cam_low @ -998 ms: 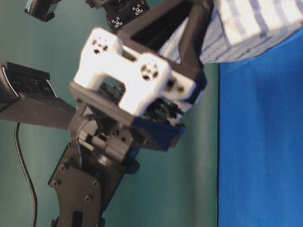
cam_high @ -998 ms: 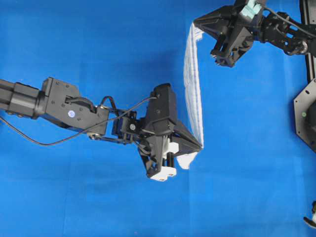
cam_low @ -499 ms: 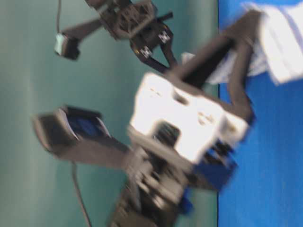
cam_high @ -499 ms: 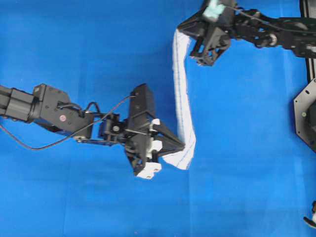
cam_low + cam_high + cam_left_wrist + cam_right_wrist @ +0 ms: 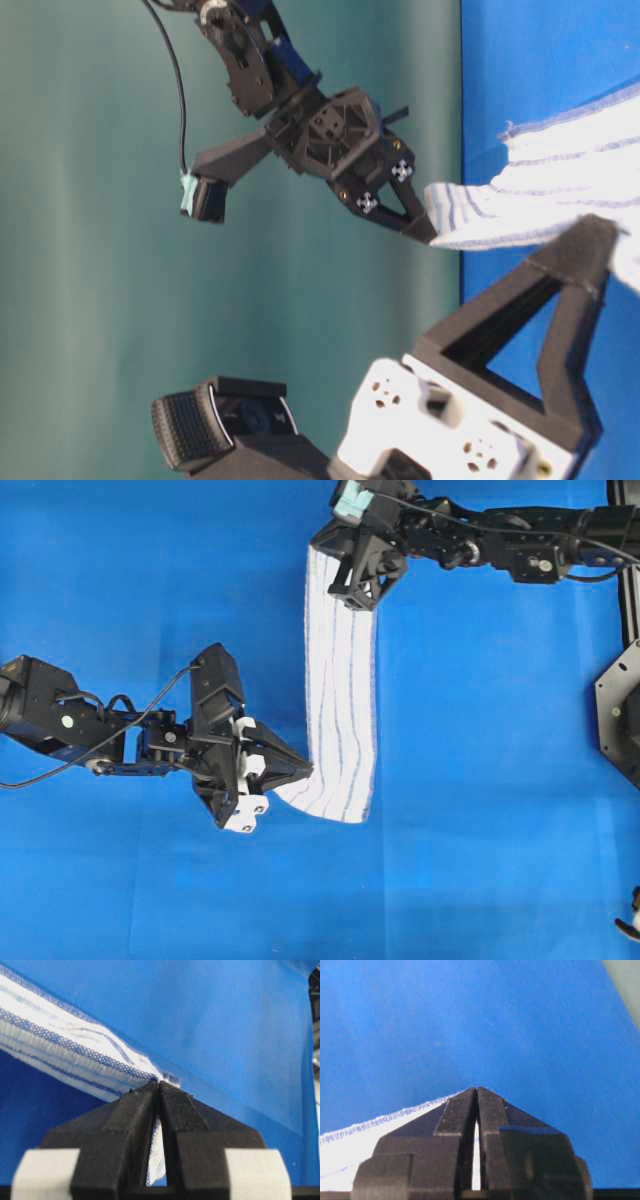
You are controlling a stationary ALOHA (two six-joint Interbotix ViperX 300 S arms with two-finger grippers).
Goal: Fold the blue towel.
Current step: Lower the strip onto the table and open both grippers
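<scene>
**A:** One cloth only, the blue towel (image 5: 340, 700), white with thin blue stripes. It hangs as a long band from twelve o'clock down to six, stretched between the two grippers above the blue sheet (image 5: 500, 780).

**B:** Who has which end?

**A:** The right gripper (image 5: 352, 580) is pinched tight on the twelve o'clock end. The left gripper (image 5: 300, 772) is clamped on the lower end, reaching in from nine o'clock; its wrist view shows the fingers (image 5: 135, 1110) squeezed on a bunched corner.

**B:** Anything in the way?

**A:** Nothing lies across the band. A black bracket (image 5: 620, 720) sits at three o'clock, well apart.
</scene>
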